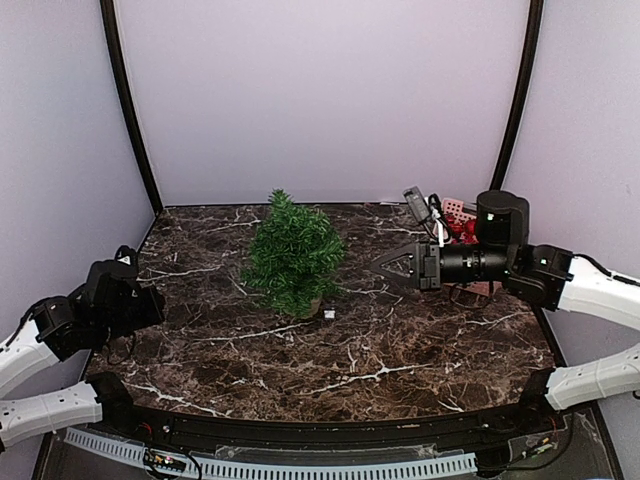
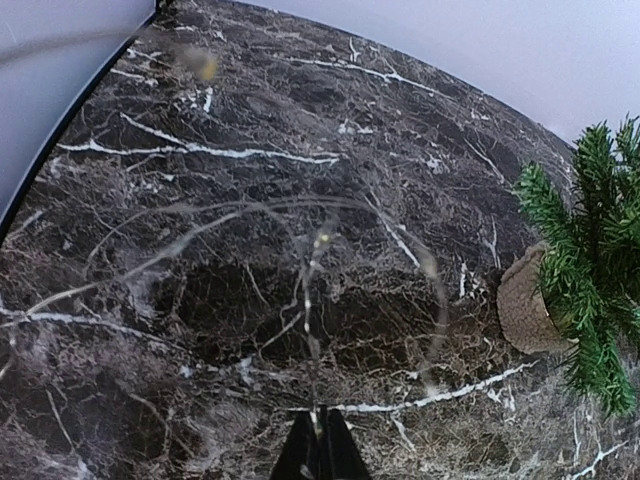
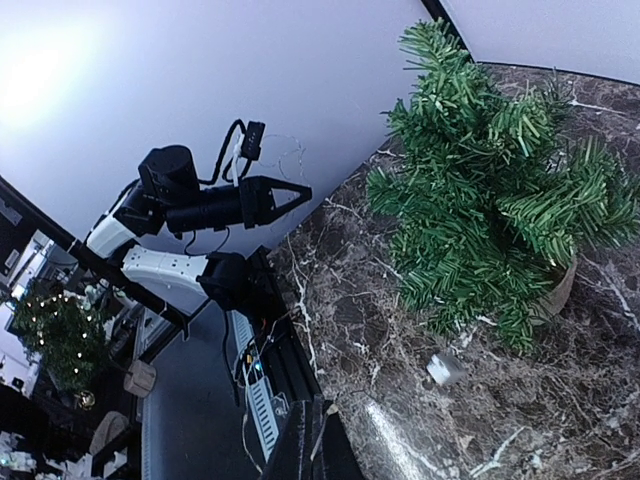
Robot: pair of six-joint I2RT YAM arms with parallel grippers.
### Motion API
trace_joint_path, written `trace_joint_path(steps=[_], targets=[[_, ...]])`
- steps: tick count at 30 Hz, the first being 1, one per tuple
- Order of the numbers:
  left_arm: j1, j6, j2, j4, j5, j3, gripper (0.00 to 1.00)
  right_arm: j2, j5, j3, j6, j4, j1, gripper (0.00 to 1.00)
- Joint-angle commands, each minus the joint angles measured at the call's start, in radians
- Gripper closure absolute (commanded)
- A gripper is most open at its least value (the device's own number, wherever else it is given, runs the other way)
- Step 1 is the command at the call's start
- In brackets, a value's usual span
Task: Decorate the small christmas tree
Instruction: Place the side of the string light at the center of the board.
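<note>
Lilac walls close in a dark marbled counter [image 1: 400, 370]. From above, you see the small christmas tree [image 1: 293, 255] standing upright, left of centre toward the back. The right gripper [image 1: 380, 265] sits level with it, near its right side, tips pressed together on a thin wire. A pink basket [image 1: 455, 210] is mostly hidden behind that arm. Your left wrist view has the left gripper [image 2: 318, 445] pinched on a thin wire [image 2: 306, 295] (nearly transparent, loops hard to trace), with the tree cut off at the right edge. The right wrist view shows a small white piece [image 3: 445, 368] beside the tree's foot, too small to identify.
</note>
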Motion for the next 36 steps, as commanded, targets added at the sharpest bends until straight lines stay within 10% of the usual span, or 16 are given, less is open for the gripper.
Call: trace_joint_path(steps=[1, 16, 21, 27, 36], targets=[[0.005, -0.057, 0.025, 0.086, 0.082, -0.035, 0.91, 0.043, 0.099, -0.065, 0.082, 0.25, 0.018, 1.0], [0.005, 0.138, 0.236, -0.014, 0.099, 0.169, 0.19, 0.151, 0.348, -0.065, 0.132, 0.259, 0.036, 1.0], [0.006, 0.27, 0.225, -0.05, 0.079, 0.303, 0.14, 0.141, 0.346, -0.053, 0.114, 0.231, 0.036, 1.0], [-0.06, 0.422, 0.244, 0.295, 0.551, 0.309, 0.18, 0.149, 0.308, -0.037, 0.112, 0.255, 0.042, 1.0], [-0.271, 0.45, 0.456, 0.646, 0.749, 0.348, 0.17, 0.135, 0.165, 0.065, 0.012, 0.114, 0.054, 1.0]])
